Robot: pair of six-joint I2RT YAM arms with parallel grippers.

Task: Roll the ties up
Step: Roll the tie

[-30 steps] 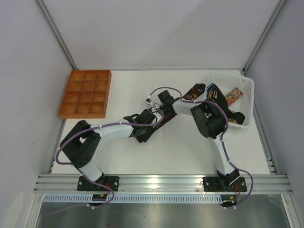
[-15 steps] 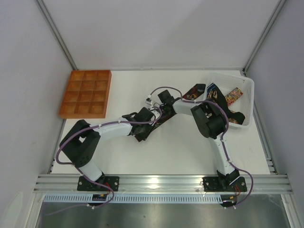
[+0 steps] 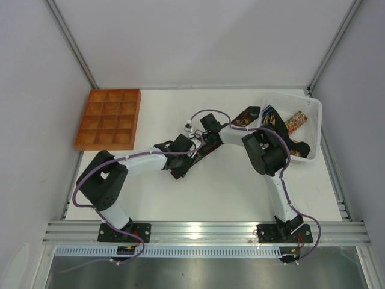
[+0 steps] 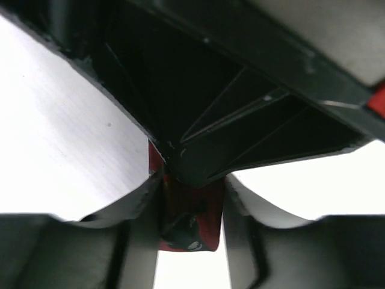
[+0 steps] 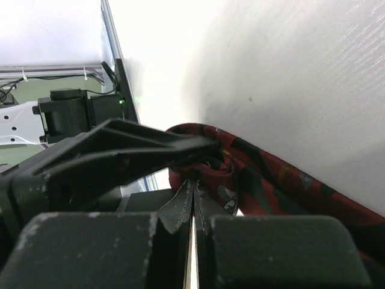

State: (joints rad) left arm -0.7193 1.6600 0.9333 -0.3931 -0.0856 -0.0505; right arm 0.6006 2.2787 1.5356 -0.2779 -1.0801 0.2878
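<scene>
A maroon patterned tie (image 3: 179, 171) lies at the table's middle, partly rolled. My left gripper (image 3: 190, 152) is partly closed on it; in the left wrist view the tie (image 4: 204, 224) sits squeezed between my fingers (image 4: 139, 208). My right gripper (image 3: 204, 143) meets it from the far right. In the right wrist view its jaws (image 5: 194, 183) are pressed together at the rolled end of the tie (image 5: 264, 180), and the fabric curls round the tips. The left gripper's black body (image 5: 120, 158) touches the roll from the left. The rest of the tie is hidden under the two grippers.
A white basket (image 3: 316, 112) at the far right holds several more ties. One dark tie end (image 3: 246, 115) lies just left of it. An orange compartment tray (image 3: 108, 119) stands at the far left. The right arm's elbow (image 3: 264, 152) hangs beside the basket.
My left gripper has crept a little away from me and to the left, taking the tie with it. The right arm has hardly moved.
</scene>
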